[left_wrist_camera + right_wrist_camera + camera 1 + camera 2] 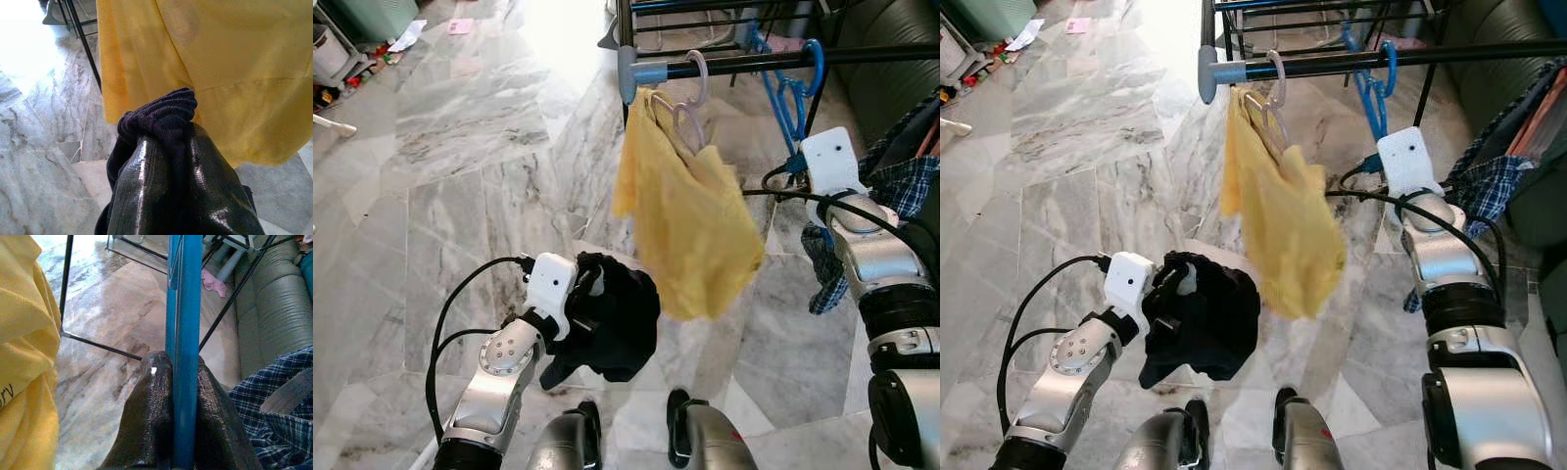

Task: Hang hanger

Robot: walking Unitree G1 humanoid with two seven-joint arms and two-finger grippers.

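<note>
Two grippers working: right gripper pinching blue hanger, hooked on rail at one o'clock; left gripper clamping dark garment. Next, judging, dressing hanger.

Black metal rail runs across the top; a yellow cloth shirt hangs from it on a pale plastic hanger. Right of that, a blue plastic hanger hooks the rail, right pincer clamped on it. Left pincer, lower left, grips a dark knitted garment, apparently just before the shirt. Checked cloth hangs far right.
</note>
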